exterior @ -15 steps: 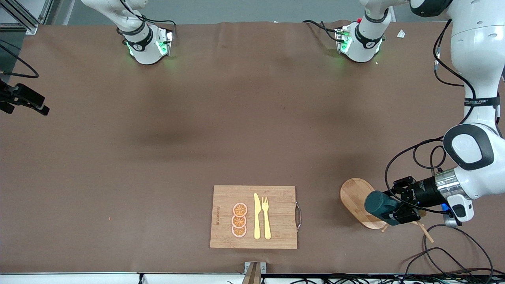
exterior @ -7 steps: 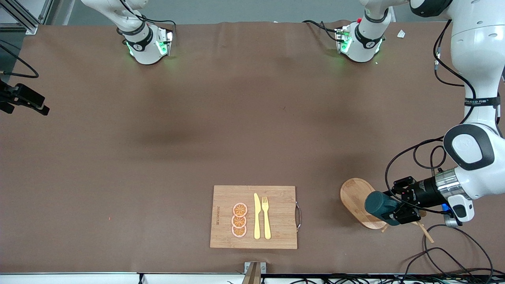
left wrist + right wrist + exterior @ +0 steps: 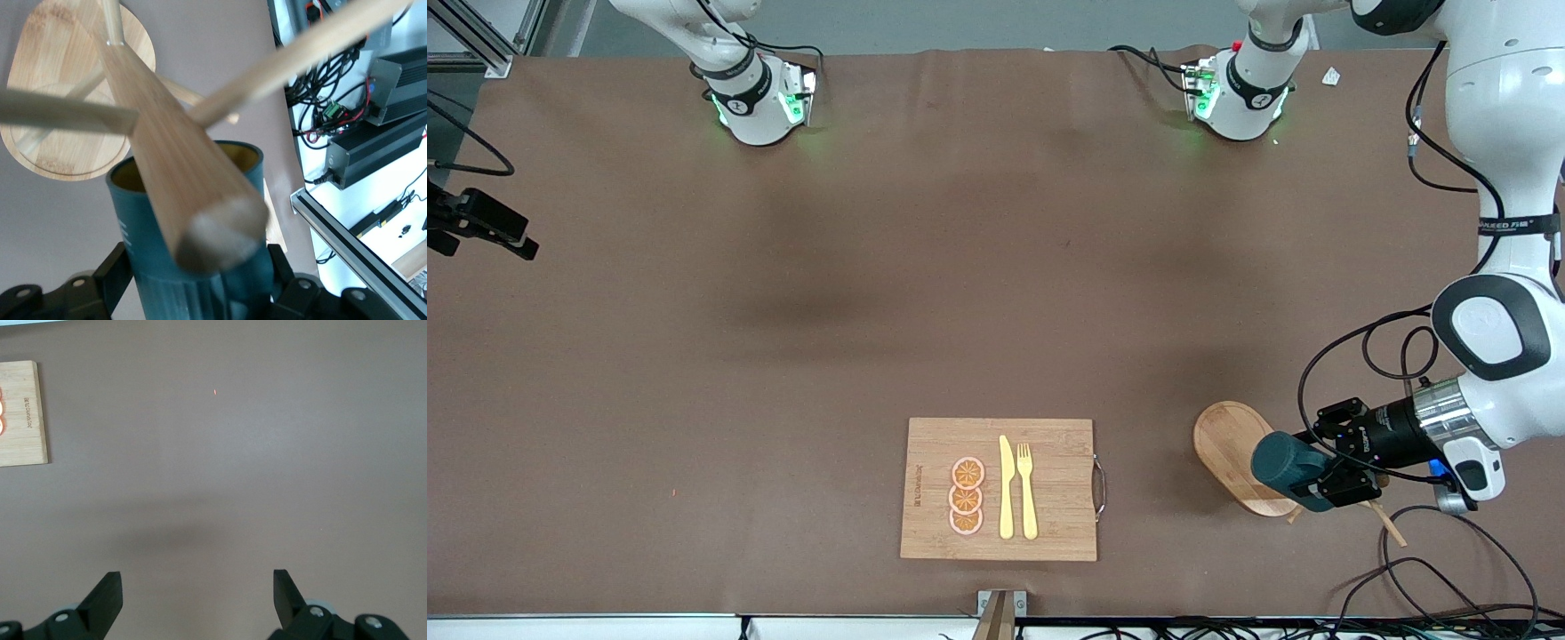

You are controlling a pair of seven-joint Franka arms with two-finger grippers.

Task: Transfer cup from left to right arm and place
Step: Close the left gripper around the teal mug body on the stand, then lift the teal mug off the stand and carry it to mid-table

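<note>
Over the oval wooden base, left end effector gripping cup, seemingly lying sideways.

Table cover: matt brown, cloth- or paper-like, faint creases. Cutting board: light bamboo-look wood, visible grain, thin metal handle on one edge. Knife and fork: pale yellow, matt, plastic-looking. Oval base and mug-tree pole: same light wood, smooth, fine grain. Cup: dark teal, satin, ribbed lower wall, mustard inside. Left gripper and right gripper: black matt plastic fingers. Arm shells: glossy white.
</note>
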